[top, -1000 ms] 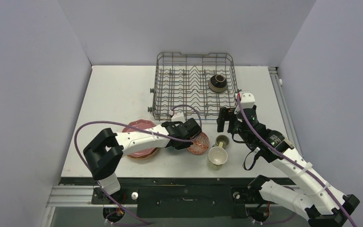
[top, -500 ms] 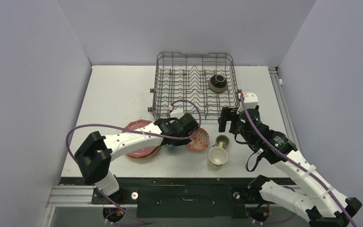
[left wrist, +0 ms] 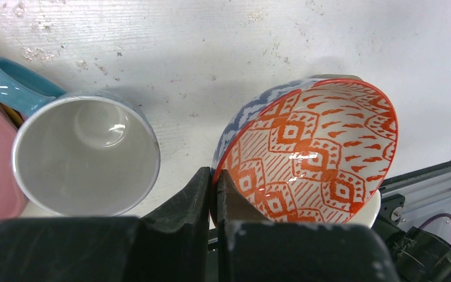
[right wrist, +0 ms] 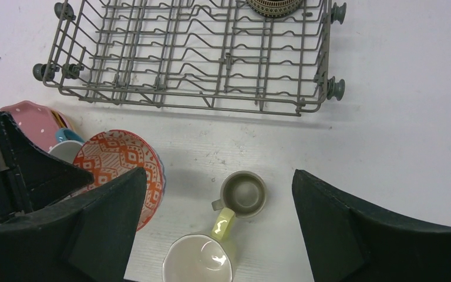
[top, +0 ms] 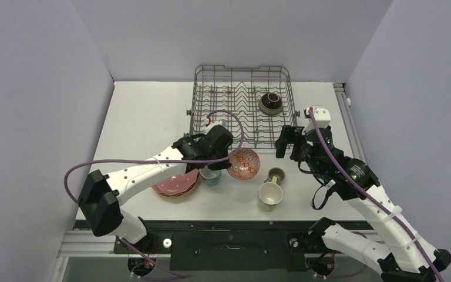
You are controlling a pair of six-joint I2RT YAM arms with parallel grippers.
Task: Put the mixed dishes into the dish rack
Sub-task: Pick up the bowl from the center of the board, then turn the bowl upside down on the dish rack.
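Observation:
My left gripper (top: 228,157) is shut on the rim of the blue-white bowl with the red-patterned inside (top: 244,163), (left wrist: 311,153), (right wrist: 117,170), and holds it tilted above the table. The light-blue mug (left wrist: 85,155), (top: 210,175) stands under it beside the pink plate stack (top: 176,183). My right gripper (top: 289,142) is open and empty, above the small olive mug (right wrist: 244,192), (top: 276,174) and the pale-yellow mug (right wrist: 199,265), (top: 269,194). The grey wire dish rack (top: 241,138), (right wrist: 152,97) holds the dark-brown bowl (top: 271,103), (right wrist: 271,7) at its far right.
The pink dotted plate (right wrist: 30,116) tops a stack of plates at the front left. The rack's near wall stands just behind both grippers. The table's front edge (top: 211,218) is close in front of the pale-yellow mug.
My left gripper has lifted the patterned bowl off the table and carried it up and back toward the rack. My right arm has drifted slightly back and right.

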